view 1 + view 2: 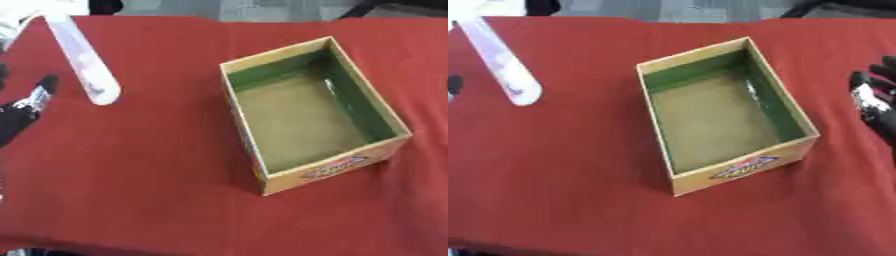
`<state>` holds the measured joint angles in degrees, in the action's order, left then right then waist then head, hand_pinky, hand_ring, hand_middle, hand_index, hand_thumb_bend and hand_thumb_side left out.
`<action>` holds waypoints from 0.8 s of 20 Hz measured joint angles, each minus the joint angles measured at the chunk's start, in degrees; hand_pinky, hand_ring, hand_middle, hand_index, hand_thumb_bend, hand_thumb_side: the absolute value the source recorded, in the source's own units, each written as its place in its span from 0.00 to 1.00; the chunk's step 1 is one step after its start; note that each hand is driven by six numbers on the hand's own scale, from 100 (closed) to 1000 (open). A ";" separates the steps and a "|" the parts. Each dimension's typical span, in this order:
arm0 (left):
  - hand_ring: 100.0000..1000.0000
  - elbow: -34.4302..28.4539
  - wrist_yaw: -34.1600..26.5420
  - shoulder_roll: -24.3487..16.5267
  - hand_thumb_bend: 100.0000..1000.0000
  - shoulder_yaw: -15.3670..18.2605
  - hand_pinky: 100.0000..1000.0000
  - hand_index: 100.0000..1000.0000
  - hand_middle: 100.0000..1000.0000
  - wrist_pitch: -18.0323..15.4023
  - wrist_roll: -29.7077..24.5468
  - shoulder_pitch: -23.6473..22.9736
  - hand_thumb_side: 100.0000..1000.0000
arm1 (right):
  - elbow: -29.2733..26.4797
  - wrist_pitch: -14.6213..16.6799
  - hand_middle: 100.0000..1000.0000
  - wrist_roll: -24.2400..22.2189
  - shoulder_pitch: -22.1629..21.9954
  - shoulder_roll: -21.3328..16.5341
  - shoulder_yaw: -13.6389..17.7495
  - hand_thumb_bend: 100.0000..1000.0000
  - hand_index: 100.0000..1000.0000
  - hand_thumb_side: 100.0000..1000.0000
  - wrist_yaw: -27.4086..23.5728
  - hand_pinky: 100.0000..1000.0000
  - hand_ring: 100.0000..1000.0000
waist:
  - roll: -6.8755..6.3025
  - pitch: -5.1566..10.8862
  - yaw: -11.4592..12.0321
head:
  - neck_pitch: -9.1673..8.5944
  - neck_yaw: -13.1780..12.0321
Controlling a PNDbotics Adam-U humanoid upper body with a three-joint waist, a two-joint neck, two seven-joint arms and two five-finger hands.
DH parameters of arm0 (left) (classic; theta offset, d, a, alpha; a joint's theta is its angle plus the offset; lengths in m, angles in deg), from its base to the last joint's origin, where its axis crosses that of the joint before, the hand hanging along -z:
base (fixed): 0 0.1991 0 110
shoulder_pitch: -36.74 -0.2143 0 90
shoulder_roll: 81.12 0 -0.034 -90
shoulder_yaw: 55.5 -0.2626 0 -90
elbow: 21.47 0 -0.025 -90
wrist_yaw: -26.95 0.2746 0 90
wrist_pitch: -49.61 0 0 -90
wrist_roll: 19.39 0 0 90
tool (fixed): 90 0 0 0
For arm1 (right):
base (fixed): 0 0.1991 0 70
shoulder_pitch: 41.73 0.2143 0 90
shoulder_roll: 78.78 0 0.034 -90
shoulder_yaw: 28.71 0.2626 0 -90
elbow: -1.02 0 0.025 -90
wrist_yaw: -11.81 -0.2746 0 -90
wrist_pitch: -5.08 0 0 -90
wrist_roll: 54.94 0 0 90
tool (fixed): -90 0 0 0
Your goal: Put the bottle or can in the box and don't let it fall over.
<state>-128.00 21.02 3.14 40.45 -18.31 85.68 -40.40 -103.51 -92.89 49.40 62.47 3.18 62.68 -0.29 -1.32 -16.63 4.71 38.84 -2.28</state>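
Observation:
A clear plastic bottle (83, 62) shows blurred at the upper left, slanting from the far left corner down to its rounded end over the red cloth. Something white (19, 20) meets its upper end; I cannot tell what it is. An open cardboard box (395, 144) with green inner walls and a bare brown floor stands right of centre and holds nothing. My left hand (28, 106) is at the left edge, just below and left of the bottle, fingers up and apart from it. At the right edge my right hand (873, 100) rests, fingers up, holding nothing.
A red cloth (149, 175) covers the whole table. Its far edge runs along the top of the view, with a grey floor and dark shapes beyond. The box bears a printed label (745, 167) on its near wall.

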 measured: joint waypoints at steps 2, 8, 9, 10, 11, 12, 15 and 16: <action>1.00 0.79 -0.02 -0.78 0.60 -0.58 0.83 0.92 0.87 0.10 -0.49 0.58 0.30 | 0.00 0.00 0.84 0.00 0.00 0.00 0.00 0.13 0.93 0.33 0.00 0.90 0.89 | 0.02 0.00 -0.10 | 0.17 0.34; 1.00 3.12 -0.71 -1.85 0.59 -2.05 0.83 0.92 0.87 0.22 -1.67 2.58 0.30 | 0.00 -0.06 0.84 -0.09 0.02 0.00 -0.01 0.13 0.93 0.33 0.00 0.90 0.89 | 0.04 -0.07 -0.41 | 0.19 0.84; 1.00 3.51 -0.88 -1.97 0.59 -2.27 0.83 0.92 0.87 0.24 -1.83 2.80 0.29 | 0.00 -0.09 0.84 -0.15 0.05 0.00 -0.01 0.13 0.93 0.33 0.00 0.90 0.89 | 0.04 -0.08 -0.41 | 0.20 0.87; 1.00 3.86 -1.06 -2.00 0.59 -2.48 0.83 0.92 0.87 0.22 -1.97 3.00 0.29 | 0.00 -0.10 0.84 -0.18 0.06 0.00 -0.01 0.13 0.93 0.33 0.00 0.90 0.89 | 0.04 -0.08 -0.42 | 0.22 0.89; 1.00 4.20 -1.15 -2.00 0.60 -2.69 0.83 0.91 0.86 0.25 -2.10 3.22 0.29 | 0.00 -0.11 0.84 -0.20 0.07 0.00 -0.01 0.13 0.93 0.34 0.00 0.90 0.89 | 0.04 -0.09 -0.44 | 0.28 0.91; 1.00 4.55 -1.21 -2.02 0.60 -2.89 0.83 0.91 0.86 0.27 -2.18 3.51 0.29 | 0.00 -0.12 0.84 -0.22 0.07 0.00 -0.02 0.13 0.93 0.34 0.00 0.90 0.89 | 0.03 -0.09 -0.46 | 0.30 0.91; 1.00 6.33 -1.23 -2.04 0.63 -3.30 0.85 0.90 0.86 0.23 -2.10 4.73 0.30 | 0.00 -0.17 0.84 -0.29 0.09 0.00 -0.02 0.13 0.93 0.34 0.00 0.90 0.89 | 0.03 -0.09 -0.53 | 0.35 0.81; 1.00 7.04 -1.23 -2.04 0.64 -3.37 0.85 0.90 0.86 0.10 -1.99 5.17 0.31 | 0.00 -0.20 0.84 -0.32 0.11 0.00 -0.02 0.13 0.93 0.34 0.00 0.90 0.89 | 0.03 -0.09 -0.57 | 0.35 0.80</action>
<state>-120.96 19.79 1.09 37.08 -18.21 83.69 -35.23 -103.51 -93.09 49.08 62.57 3.18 62.66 -0.29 -1.29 -16.72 4.14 39.19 -1.48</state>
